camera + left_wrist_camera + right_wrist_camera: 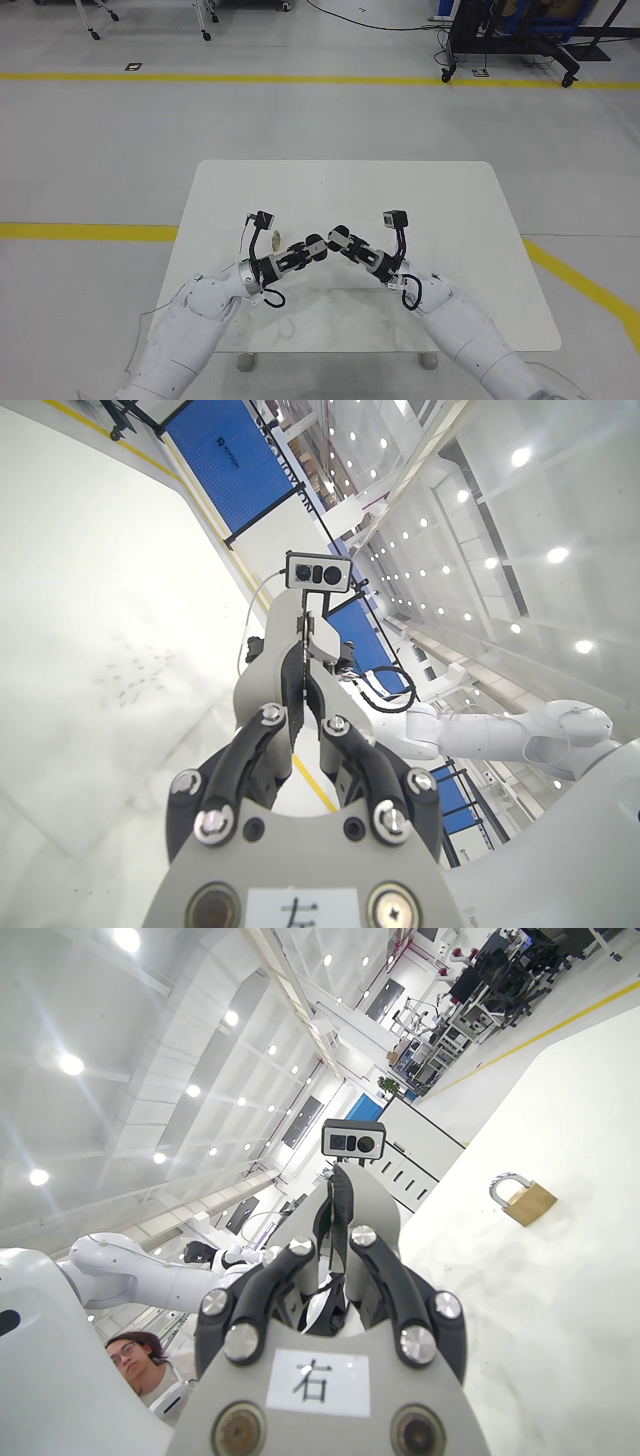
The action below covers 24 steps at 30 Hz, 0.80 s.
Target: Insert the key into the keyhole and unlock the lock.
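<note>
Closest to the lens, the left pincer (pixel 305 634) is all but closed. Its black pads (pixel 295 680) are drawn together and pinch a thin sliver of metal at the very tips. It is seen edge-on and, as far as I can tell, it is the key (pixel 303 626). The right pincer (pixel 339 1178) is closed too, its pads pressed flat against each other, and I can make out nothing between them.

From above, the two arms angle inward and their tips nearly meet over the middle of the white table (pixel 450 200), a little below the frame's centre. The brass padlock (pixel 522 1200) stands upright on the table, apart from both pincers. It sits at the right middle of the right wrist picture. In the overhead picture it is left of centre, just beside the left arm.
</note>
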Motion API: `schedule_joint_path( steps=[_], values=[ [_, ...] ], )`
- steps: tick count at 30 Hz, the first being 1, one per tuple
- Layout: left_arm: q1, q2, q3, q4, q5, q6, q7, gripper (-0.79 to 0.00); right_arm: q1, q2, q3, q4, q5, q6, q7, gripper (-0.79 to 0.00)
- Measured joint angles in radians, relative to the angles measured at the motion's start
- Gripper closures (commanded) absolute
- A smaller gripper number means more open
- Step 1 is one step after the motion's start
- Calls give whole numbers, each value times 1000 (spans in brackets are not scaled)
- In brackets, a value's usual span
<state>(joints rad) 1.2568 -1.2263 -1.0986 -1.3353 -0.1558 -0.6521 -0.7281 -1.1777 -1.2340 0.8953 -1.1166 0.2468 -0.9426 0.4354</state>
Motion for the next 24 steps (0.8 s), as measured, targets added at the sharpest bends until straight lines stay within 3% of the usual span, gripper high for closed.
schedule_joint_path(
  steps=[16, 18, 19, 21, 24],
  values=[
    [10, 7, -33, -3, -47, -3, 43, 0, -23, 5, 19, -12, 18, -8, 74, 0],
    [10, 8, -32, -3, -50, -4, 39, -191, -23, 6, 21, -13, 19, -7, 79, 0],
    [9, 8, -31, -3, -53, -6, 36, -234, -24, 6, 23, -14, 20, -6, 80, 0],
    [8, 9, -31, -2, -56, -7, 30, -286, -25, 7, 26, -17, 20, -4, 83, 0],
    [6, 10, -27, -1, -59, -10, 15, -296, -25, 7, 29, -22, 20, -1, 85, 0]
  ],
)
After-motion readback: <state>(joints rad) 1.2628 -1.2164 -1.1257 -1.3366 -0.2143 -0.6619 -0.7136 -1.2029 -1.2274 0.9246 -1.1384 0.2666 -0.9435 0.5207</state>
